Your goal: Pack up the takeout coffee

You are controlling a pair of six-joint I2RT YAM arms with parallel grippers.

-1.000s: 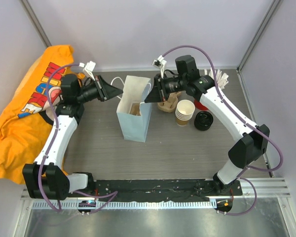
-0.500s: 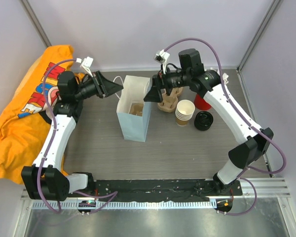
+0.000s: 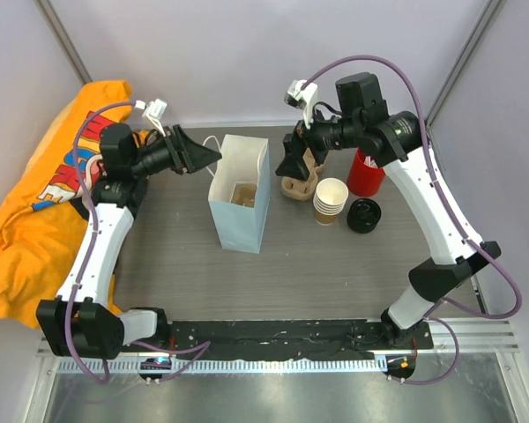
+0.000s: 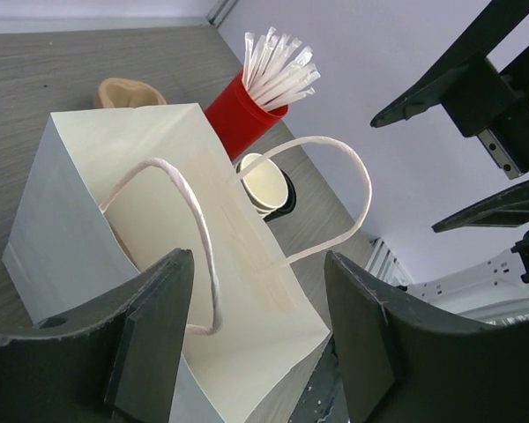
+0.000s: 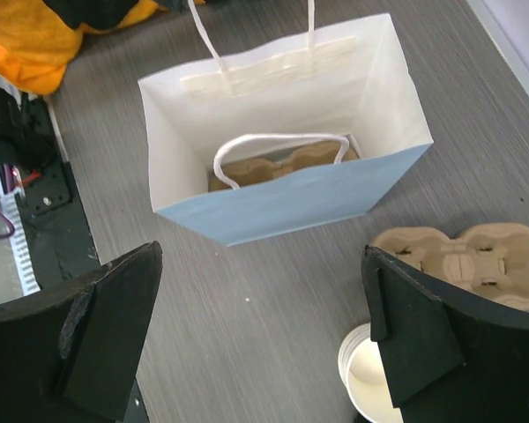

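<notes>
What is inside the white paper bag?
A brown pulp tray lies at the bottom of the bag, with one handle drooping over it. The near wall hides the tray's front and anything there.

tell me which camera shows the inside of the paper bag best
The right wrist view: it looks down into the open paper bag and shows a brown tray at its bottom. The top external view shows the opening small, with something brown inside. The left wrist view shows mostly its walls.

Arms bowed inward, left gripper (image 4: 256,339) and right gripper (image 5: 263,339) with jaws apart (right wider).
</notes>
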